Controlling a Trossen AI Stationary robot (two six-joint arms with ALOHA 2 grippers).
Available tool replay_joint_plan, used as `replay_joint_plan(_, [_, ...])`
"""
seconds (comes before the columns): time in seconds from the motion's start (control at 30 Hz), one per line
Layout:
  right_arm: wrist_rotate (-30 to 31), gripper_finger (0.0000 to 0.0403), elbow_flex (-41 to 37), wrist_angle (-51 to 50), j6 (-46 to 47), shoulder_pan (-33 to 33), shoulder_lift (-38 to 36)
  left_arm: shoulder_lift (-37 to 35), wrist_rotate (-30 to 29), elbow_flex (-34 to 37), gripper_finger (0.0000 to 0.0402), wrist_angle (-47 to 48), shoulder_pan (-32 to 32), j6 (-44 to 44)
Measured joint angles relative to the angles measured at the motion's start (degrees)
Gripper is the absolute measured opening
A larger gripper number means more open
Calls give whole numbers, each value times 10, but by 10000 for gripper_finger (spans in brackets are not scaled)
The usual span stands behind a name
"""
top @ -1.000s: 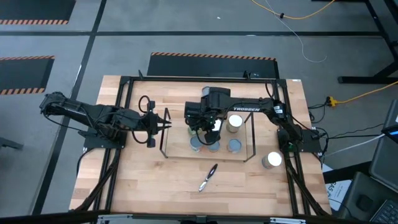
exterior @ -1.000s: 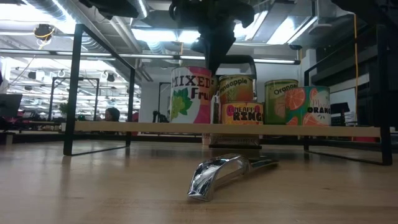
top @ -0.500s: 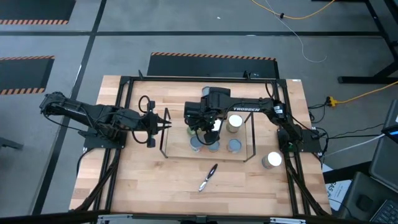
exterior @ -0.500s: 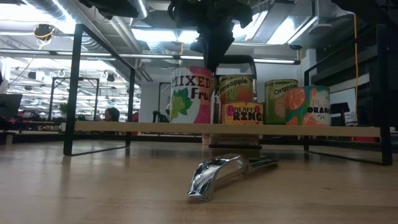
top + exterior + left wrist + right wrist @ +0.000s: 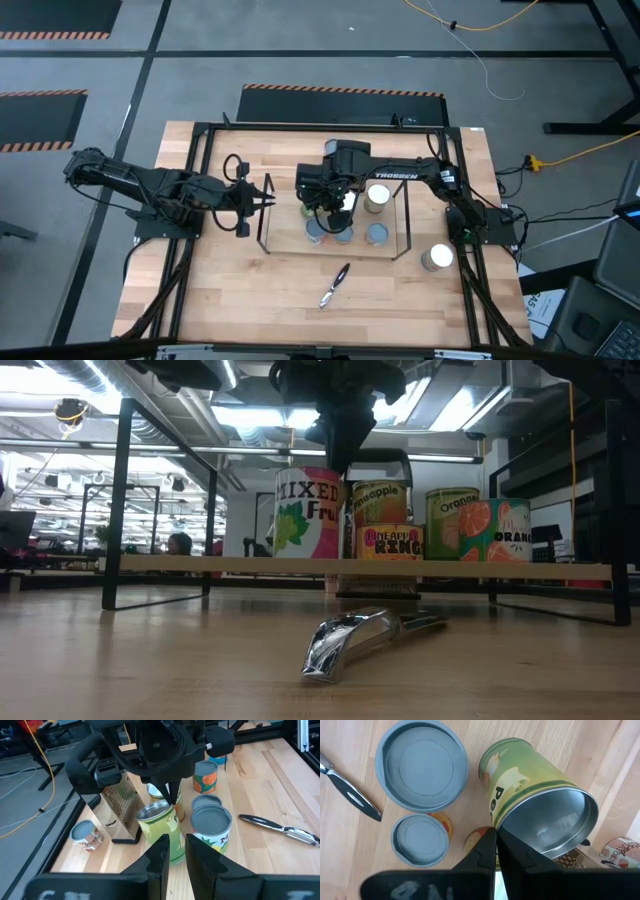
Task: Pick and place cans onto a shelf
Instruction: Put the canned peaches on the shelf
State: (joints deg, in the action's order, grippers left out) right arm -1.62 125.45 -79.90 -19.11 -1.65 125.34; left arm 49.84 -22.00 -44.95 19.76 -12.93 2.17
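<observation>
Over the middle of the shelf (image 5: 268, 215) we see the right gripper (image 5: 329, 206) hanging just above the cans (image 5: 387, 520), its fingers shut on the rim of the green-labelled can. In the right wrist view the closed tips sit at the rim of the green-labelled can (image 5: 537, 815), which is held tilted beside two pale-blue-topped cans on the wooden board. One more can (image 5: 437, 257) waits on the table (image 5: 250, 300) off the shelf, near the right arm's base, and a metal opener-like tool (image 5: 335, 285) lies in front.

The left gripper (image 5: 262, 196) waits at the shelf's left end, fingers close together and empty.

To do this step well, we judge the right arm should set the green can upright, let go and rise straight up before swinging away, so it does not tip the green can, then spread its fingers wide before descending on the loose can.
</observation>
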Motion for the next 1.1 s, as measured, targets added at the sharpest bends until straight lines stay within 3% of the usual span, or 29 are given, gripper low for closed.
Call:
replay_joint_plan(0.37, [0, 23, 0, 9, 0, 0, 0, 0, 0, 0, 55, 3, 0, 0])
replay_joint_plan(0.7, [0, 73, 0, 14, 0, 0, 0, 0, 0, 0, 55, 3, 0, 0])
replay_joint_plan(1.1, [0, 72, 0, 35, 0, 0, 0, 0, 0, 0, 55, 3, 0, 0])
